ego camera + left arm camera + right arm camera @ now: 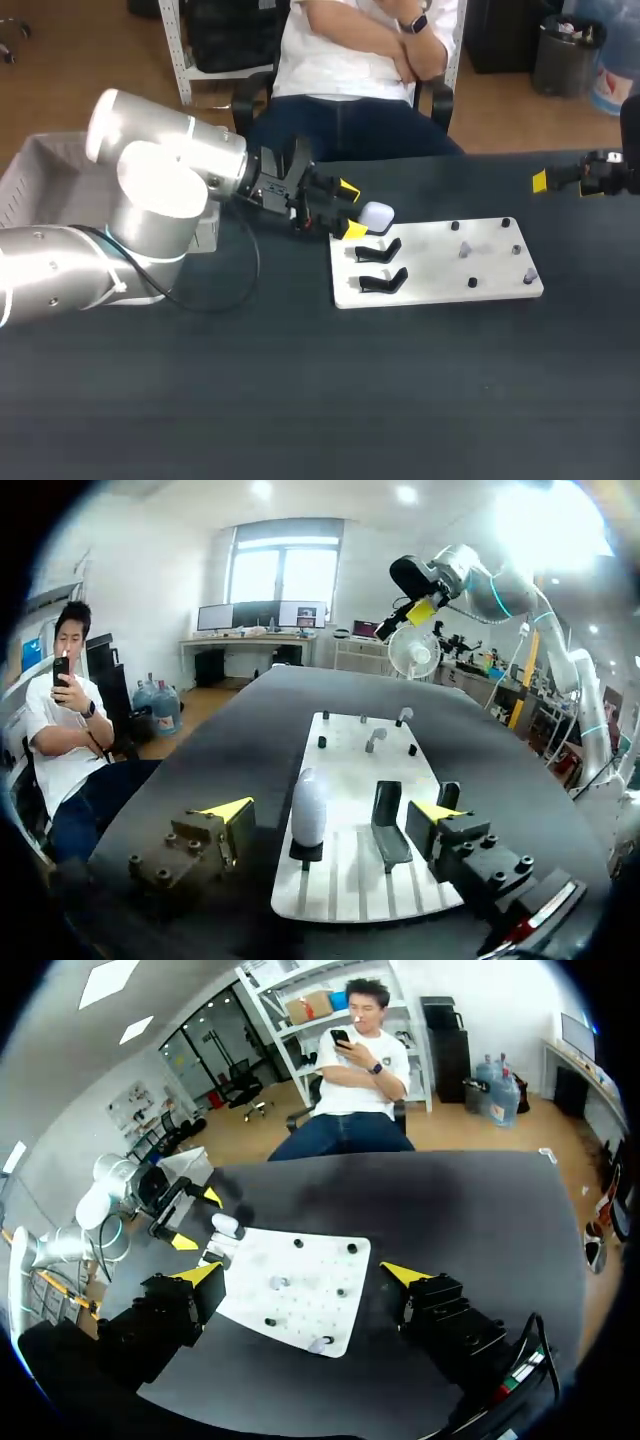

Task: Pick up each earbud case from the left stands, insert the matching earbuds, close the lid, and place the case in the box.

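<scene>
White board [440, 270] lies flat on the dark worktop [300, 400]; everything here is placed from that board.

At the board's left edge, on the corner farthest from me, one pale rounded case [376, 215] stands upright on a black stand. Its lid looks shut, though I cannot be sure. Two empty stands [385, 250] sit on the same edge, nearer to me. On the board's right half, small grey pieces [463, 247] sit on short pegs; I take these for the earbuds. A grey box [45, 160] is well off the board's left side, beyond my left arm [150, 200].

My left jaws hover just off the board's left edge, spread wide and holding nothing. The case is ahead of them, in the gap between the two yellow tips. Neither tip touches it, and it sits nearer one tip than the other.

My right jaws are also spread wide and empty, well off the board's right side.

I judge the step in hand to be the first grasp of the case. To do it well, I should shift sideways until the case is centred in the gap. Then I should advance until the pads flank the middle of its body, not the lid's top. The shell looks smooth and curved, so I should close gently and squarely or it may squirt out. I should lift straight up off the stand, so the board is not dragged.
</scene>
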`<action>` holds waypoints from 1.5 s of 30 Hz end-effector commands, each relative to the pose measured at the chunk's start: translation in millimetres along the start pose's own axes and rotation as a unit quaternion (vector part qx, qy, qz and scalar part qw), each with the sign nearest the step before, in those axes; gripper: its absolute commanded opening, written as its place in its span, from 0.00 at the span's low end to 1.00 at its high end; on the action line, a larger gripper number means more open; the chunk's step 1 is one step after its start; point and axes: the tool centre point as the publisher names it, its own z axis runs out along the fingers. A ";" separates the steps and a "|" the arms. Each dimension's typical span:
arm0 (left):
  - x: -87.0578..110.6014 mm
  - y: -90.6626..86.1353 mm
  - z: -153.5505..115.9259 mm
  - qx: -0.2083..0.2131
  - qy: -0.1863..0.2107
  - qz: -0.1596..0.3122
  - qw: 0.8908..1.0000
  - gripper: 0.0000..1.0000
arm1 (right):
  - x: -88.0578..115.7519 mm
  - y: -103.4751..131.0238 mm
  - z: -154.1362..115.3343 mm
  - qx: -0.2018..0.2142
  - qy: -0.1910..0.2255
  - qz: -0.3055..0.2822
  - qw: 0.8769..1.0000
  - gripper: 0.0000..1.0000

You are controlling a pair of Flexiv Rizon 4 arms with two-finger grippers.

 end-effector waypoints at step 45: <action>16.0 26.8 38.5 0.027 0.016 -0.011 0.999 0.48 | 0.2 0.4 0.1 0.001 0.000 0.000 1.000 1.00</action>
